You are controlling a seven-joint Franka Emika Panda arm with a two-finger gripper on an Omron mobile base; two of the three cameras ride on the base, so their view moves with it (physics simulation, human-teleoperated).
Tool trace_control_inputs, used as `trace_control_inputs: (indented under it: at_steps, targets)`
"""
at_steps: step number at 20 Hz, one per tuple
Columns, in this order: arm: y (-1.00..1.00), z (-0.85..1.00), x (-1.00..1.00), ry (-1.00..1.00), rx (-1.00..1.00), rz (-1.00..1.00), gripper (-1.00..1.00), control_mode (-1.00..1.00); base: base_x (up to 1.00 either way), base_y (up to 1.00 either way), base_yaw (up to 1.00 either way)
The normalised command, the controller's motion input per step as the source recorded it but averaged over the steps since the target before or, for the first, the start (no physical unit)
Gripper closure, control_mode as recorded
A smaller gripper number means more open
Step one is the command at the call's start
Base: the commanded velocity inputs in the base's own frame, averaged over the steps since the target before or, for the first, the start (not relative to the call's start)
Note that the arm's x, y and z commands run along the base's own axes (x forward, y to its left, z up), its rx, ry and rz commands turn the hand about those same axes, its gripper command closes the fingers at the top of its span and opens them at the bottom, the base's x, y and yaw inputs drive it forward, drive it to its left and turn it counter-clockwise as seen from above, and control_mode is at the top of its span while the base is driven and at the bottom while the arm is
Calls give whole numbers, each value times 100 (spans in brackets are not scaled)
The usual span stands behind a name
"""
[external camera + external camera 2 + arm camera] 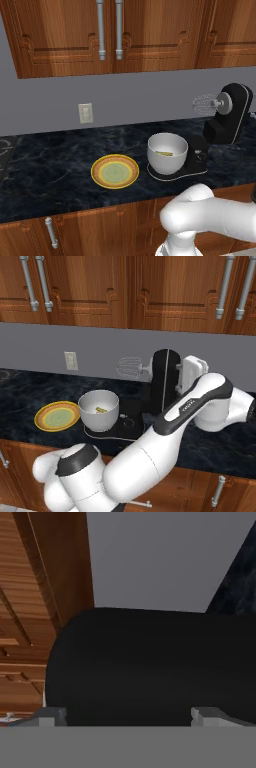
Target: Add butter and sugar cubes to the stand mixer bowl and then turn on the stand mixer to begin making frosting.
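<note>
Where counter shows, one stand mixer (pixel 227 120), one plate (pixel 115 171)

On the dark marbled counter (pixel 60 175), a black stand mixer (pixel 227 122) has its bulky head tilted back, silver wire whisk (pixel 202 105) raised. A deep white bowl (pixel 167 153) on its base holds a yellow-tan butter stick (pixel 164 153). A flat yellow orange-rimmed plate (pixel 115 171) lies beside it.

Claw (pixel 128 716) tips barely showing, stand mixer (pixel 164 387) head partly behind arm, bowl (pixel 167 152) contents too small to identify
</note>
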Motion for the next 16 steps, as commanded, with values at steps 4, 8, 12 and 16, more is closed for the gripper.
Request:
trace_control_inputs:
  at_steps: [4, 8, 12, 16]
  targets:
    - [23, 0, 17, -6, 0, 8, -100, -100, 0, 0, 0]
    - [40, 0, 8, -5, -1, 9, -100, -100, 0, 0, 0]
    - [66, 0, 0, -3, -4, 9, -100, -100, 0, 0, 0]
    - [86, 0, 0, -1, -9, 7, -100, -100, 0, 0, 0]
